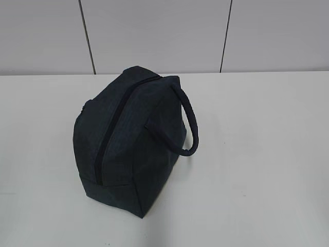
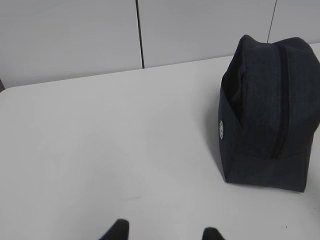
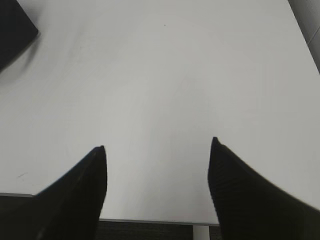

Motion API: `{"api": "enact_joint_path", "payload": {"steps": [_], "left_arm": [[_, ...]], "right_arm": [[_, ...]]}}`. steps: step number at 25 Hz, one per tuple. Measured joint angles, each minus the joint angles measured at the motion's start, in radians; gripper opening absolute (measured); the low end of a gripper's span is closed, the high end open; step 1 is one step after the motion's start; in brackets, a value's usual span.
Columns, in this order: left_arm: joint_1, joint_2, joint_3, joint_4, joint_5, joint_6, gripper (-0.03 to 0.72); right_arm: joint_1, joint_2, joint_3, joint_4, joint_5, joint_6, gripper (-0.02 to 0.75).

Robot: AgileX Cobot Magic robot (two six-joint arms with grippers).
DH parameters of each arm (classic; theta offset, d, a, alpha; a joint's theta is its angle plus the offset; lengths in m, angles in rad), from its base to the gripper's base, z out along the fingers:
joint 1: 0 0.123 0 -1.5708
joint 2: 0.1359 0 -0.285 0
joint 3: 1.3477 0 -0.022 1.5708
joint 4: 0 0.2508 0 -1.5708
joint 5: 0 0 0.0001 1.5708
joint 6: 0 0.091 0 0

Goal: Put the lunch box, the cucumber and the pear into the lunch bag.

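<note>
The lunch bag (image 1: 128, 139) stands alone on the white counter (image 1: 257, 154) with its top zipper (image 1: 110, 131) drawn shut along the whole ridge, and no lunch box, cucumber or pear shows in any view — so either they are already zipped inside and the task is all but finished, or they lie out of frame and nothing has begun; the pictures do not settle which. The bag is a boxy, dark navy woven fabric with a faint matte grain, soft-cornered, folded to a seam at its end, and a thick, rounded rope-like loop handle (image 1: 191, 123) arches off its side. A small pale round badge (image 2: 221, 129) sits on one end panel. The left hand (image 2: 162, 234) hovers high over bare counter, its two dark tips partly apart with nothing between them; the bag stands ahead of it and off to its right, well apart. The right hand (image 3: 157, 150) is spread wide and empty, its ribbed black fingers (image 3: 240, 185) over the counter's near edge, with only a corner of the bag far ahead to its left.
</note>
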Motion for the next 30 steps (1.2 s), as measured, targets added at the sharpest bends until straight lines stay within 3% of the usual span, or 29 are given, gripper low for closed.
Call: {"api": "enact_joint_path", "payload": {"steps": [30], "left_arm": [[0.000,0.000,0.000,0.000,0.000,0.000,0.276]], "right_arm": [[0.000,0.000,0.000,0.000,0.000,0.000,0.498]]}}
